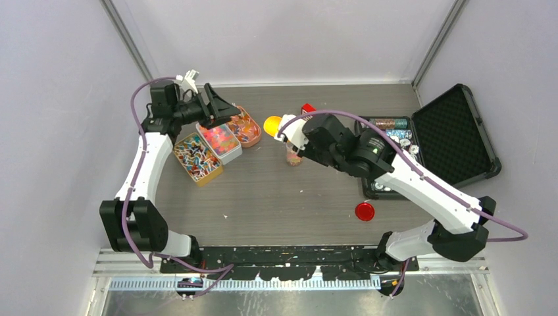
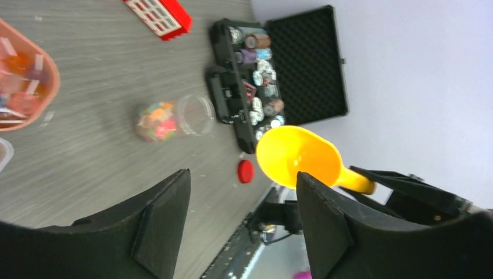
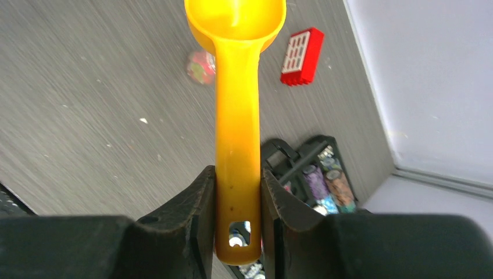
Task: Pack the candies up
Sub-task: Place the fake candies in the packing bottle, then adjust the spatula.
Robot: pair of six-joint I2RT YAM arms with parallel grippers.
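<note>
Candies fill three trays at the back left: multicoloured wrapped ones (image 1: pixel 197 158), red and orange gummies (image 1: pixel 219 140), and more in an orange tray (image 1: pixel 252 130). My left gripper (image 1: pixel 227 108) hovers over these trays, open, with nothing between its fingers (image 2: pixel 165 221). A clear jar (image 1: pixel 294 157) holding some candies (image 2: pixel 156 121) stands mid-table. My right gripper (image 3: pixel 238 232) is shut on the handle of a yellow scoop (image 3: pixel 237 133). The scoop's bowl (image 1: pixel 273 124) hangs between the trays and the jar and looks empty (image 2: pixel 296 154).
A red jar lid (image 1: pixel 364 211) lies on the table near the front right. An open black case (image 1: pixel 460 125) of poker chips (image 1: pixel 389 124) sits at the right. A small red box (image 1: pixel 308 108) lies behind the jar. Walls close in on the back and sides.
</note>
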